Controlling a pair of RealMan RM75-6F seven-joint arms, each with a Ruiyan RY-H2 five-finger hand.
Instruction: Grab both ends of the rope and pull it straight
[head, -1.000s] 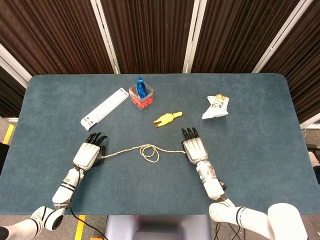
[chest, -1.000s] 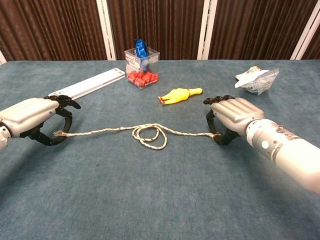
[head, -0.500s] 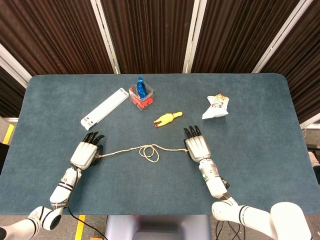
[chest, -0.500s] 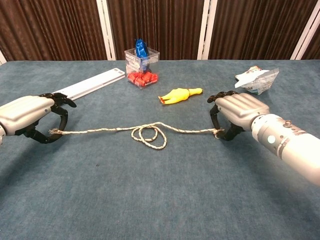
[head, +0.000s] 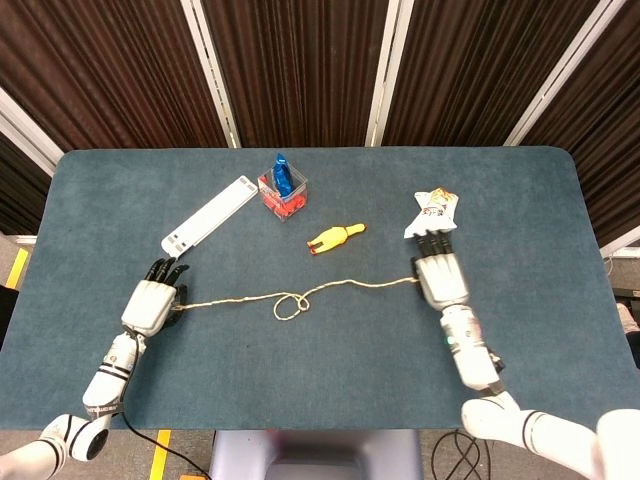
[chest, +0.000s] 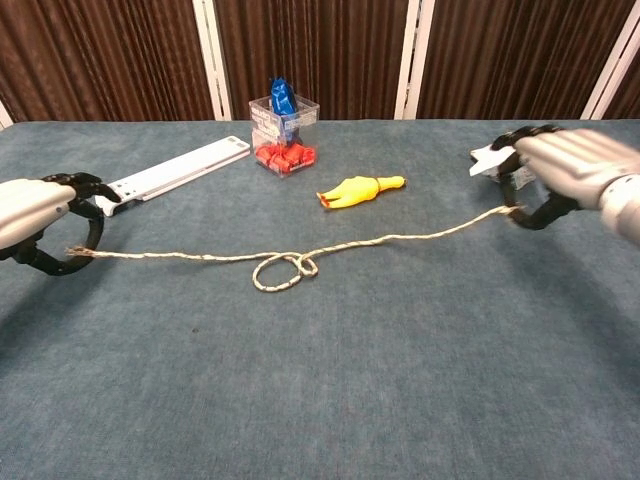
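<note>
A tan rope (head: 300, 296) (chest: 285, 266) lies across the teal table (head: 320, 400), with a small loop near its middle. My left hand (head: 150, 300) (chest: 35, 215) pinches the rope's left end near the white bar's front end. The rope's right end is pinched by my right hand (head: 438, 275) (chest: 570, 170), which sits just in front of a crumpled white wrapper (head: 433, 213) (chest: 500, 155). Both rope halves run nearly taut from the loop to the hands.
A yellow rubber chicken (head: 335, 238) (chest: 360, 188) lies behind the rope's middle. A clear box with red and blue items (head: 283, 190) (chest: 283, 130) and a white flat bar (head: 210, 215) (chest: 175, 172) stand further back left.
Both hands moved outward with the rope ends, the right one far to the right and back. The loop has shrunk and the rope has drawn longer and straighter.
</note>
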